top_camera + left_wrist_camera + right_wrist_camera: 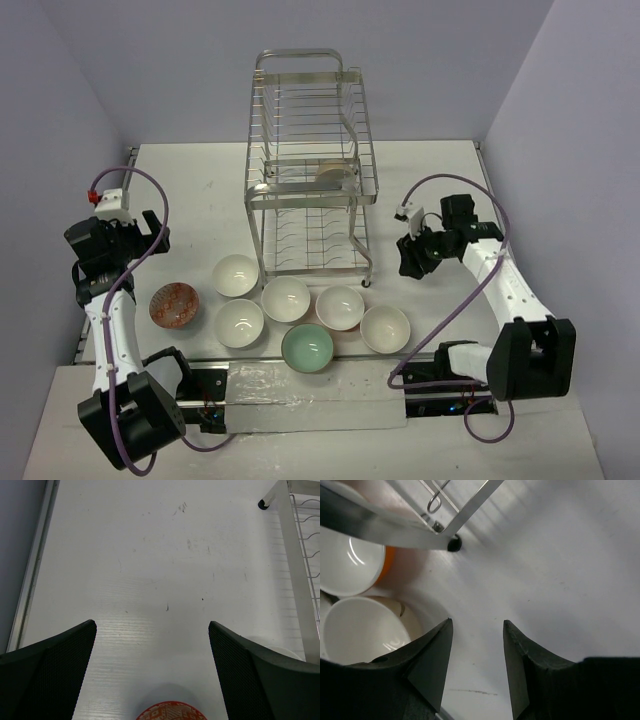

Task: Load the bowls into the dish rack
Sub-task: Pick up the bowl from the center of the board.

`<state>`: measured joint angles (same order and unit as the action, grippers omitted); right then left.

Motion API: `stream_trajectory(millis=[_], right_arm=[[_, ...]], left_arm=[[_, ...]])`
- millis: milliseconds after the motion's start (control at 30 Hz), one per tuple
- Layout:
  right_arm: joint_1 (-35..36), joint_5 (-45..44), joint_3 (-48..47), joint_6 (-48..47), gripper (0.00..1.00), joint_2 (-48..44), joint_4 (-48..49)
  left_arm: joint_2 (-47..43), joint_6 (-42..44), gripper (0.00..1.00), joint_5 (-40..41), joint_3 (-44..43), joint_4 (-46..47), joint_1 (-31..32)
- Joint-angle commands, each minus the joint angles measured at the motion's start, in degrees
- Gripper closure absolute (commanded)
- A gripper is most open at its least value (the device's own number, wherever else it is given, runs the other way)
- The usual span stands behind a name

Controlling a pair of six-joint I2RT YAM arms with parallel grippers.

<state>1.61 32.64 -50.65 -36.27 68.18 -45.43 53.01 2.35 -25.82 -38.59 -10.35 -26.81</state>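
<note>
The silver wire dish rack [310,170] stands at the table's middle back, with one pale bowl [335,175] on its upper tier. In front of it lie several white bowls [286,298], a mint green bowl [307,348] and an orange-red patterned bowl [175,304]. My left gripper [152,232] hangs wide open left of the rack, above bare table; the orange-red bowl's rim [170,712] shows just below its fingers [60,655]. My right gripper [410,262] hovers right of the rack's front foot [453,544], partly open and empty, with white bowls [360,630] to its left.
Purple walls close in the table on the left, back and right. A metal rail [30,580] runs along the left table edge. The rack's lower frame [300,555] stands right of the left gripper. Both arm bases sit at the near edge.
</note>
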Motion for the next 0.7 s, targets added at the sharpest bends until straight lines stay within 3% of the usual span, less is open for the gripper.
stream_trajectory(millis=[0, 667], right_arm=[[-0.11, 2.95, -1.03, -6.95, 0.48, 2.65, -7.82], [1.81, 7.26, -0.77, -19.36, 0.47, 7.23, -21.19]], left_arm=[[-1.16, 0.29, 0.01, -1.95, -0.52, 0.33, -0.17], [-0.63, 0.73, 0.01, -2.21, -0.26, 0.07, -0.17]])
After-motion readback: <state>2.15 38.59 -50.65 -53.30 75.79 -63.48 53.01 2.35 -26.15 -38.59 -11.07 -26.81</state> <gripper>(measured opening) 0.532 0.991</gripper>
